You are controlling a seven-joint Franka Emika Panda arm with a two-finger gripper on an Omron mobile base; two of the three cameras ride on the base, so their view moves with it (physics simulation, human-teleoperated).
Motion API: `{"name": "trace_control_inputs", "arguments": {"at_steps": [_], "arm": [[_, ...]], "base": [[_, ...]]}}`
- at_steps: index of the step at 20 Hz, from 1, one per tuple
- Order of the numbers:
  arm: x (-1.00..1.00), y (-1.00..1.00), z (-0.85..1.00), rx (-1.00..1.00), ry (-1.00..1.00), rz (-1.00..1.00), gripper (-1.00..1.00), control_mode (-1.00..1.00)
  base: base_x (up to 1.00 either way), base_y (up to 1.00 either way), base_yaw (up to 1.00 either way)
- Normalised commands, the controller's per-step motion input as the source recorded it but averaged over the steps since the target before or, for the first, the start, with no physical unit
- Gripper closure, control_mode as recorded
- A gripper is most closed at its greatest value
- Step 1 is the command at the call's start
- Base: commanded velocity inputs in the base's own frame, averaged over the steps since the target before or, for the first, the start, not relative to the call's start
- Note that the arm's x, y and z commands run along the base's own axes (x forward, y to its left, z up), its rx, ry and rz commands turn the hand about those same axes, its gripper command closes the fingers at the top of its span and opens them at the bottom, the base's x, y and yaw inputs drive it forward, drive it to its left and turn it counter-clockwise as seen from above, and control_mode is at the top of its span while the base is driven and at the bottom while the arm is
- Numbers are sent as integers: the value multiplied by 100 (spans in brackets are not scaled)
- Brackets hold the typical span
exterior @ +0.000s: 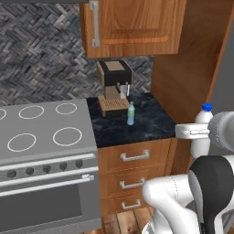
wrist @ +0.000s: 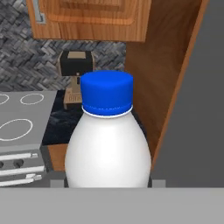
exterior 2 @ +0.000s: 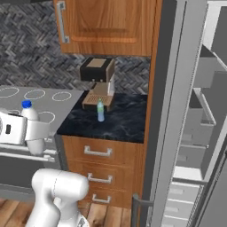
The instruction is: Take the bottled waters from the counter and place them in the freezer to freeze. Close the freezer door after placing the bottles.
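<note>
Your view takes in a coffee machine (exterior: 114,84) at the back of the black counter (exterior: 151,123), under a wooden wall cupboard (exterior: 132,25), with the grey stovetop (exterior: 41,130) to its left. A wooden side panel (exterior: 192,64) rises at the counter's right end, between it and the freezer (exterior 2: 195,133), whose white shelves show past the grey freezer door (exterior 2: 170,111). The clear green-capped bottle (exterior: 131,114) stands upright on the counter just in front of the coffee machine. You have the white blue-capped bottle (wrist: 107,140) upright in the gripper (exterior: 196,132), clamped around its body, off the counter and in front of the drawers (exterior: 135,157). No label or writing can be read on either bottle.
</note>
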Motion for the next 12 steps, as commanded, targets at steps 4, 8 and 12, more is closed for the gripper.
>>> {"name": "trace_control_inputs", "arguments": {"at_steps": [4,8,12], "arm": [[0,0,0,0,0,0,100,100],[0,0,0,0,0,0,100,100],[0,0,0,0,0,0,100,100]], "base": [[-60,0,-2],[-57,0,-1],[-62,-2,0]]}}
